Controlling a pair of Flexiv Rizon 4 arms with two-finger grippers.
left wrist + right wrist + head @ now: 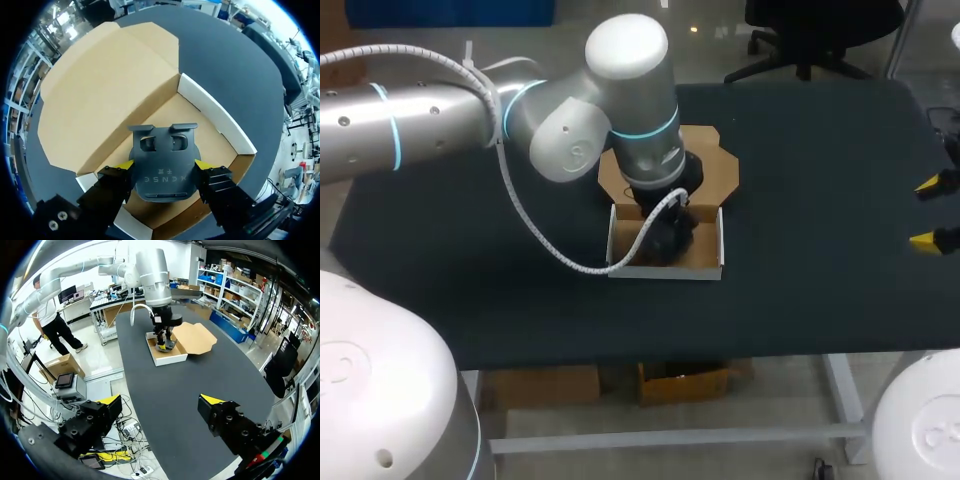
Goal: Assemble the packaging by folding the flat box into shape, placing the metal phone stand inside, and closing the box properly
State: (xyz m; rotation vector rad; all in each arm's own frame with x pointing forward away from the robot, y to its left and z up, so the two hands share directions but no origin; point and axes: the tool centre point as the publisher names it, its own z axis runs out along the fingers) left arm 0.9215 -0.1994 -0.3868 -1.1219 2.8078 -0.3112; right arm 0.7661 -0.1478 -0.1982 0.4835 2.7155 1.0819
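The black table (800,200) carries an open cardboard box (215,112), a shallow tray with white outer walls and a brown inside, and every place below is given from this box. My left arm (440,120) comes in over the table and bends straight down above the box. The box's brown lid flap (715,165) lies folded back flat on the table, joined to the wall farthest from the robot. The dark metal phone stand (164,170) sits inside the box, over its brown floor. The left gripper (164,166) clamps the stand from both sides, fingers down inside the walls. The right gripper (161,400) is spread wide and holds nothing, well apart from the box near the table's edge.
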